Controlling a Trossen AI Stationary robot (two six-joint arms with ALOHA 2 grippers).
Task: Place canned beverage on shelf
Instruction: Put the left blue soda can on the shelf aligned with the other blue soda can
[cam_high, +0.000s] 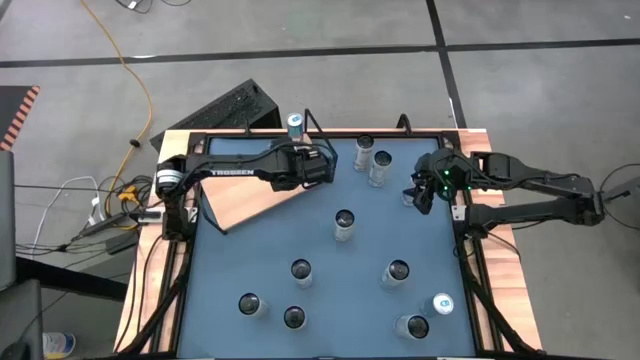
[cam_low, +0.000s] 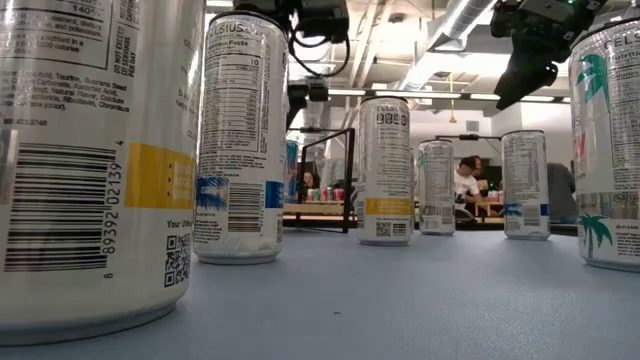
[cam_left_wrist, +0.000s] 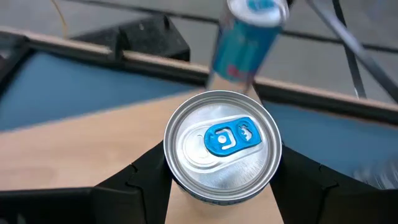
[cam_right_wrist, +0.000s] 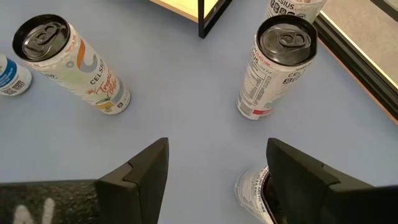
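Observation:
A silver canned beverage with a blue tab (cam_left_wrist: 222, 146) sits between the fingers of my left gripper (cam_left_wrist: 221, 186), which is shut on it over the pale-wood shelf (cam_high: 255, 200). In the high view my left gripper (cam_high: 322, 165) covers this can. A second, blue-topped can (cam_high: 295, 123) stands at the shelf's far end beside the black wire frame (cam_high: 318, 122). My right gripper (cam_high: 420, 192) hangs open above the blue tabletop at the right, with nothing between its fingers (cam_right_wrist: 214, 180). My left gripper pinches the can's upper wall just below the rim (cam_left_wrist: 171, 177) between its two fingers, one on each side. The fingers come slanting down from the table's left side. The can's top faces up; its bottom is hidden, so I cannot tell whether it rests on the shelf.
Several cans stand on the blue tabletop: two at the far middle (cam_high: 372, 158), one in the centre (cam_high: 344, 223), others toward the near edge (cam_high: 301, 270) (cam_high: 397, 272) (cam_high: 412, 326). One can (cam_right_wrist: 252, 190) stands close to my right gripper's finger. A raised black rim (cam_high: 470, 250) borders the table.

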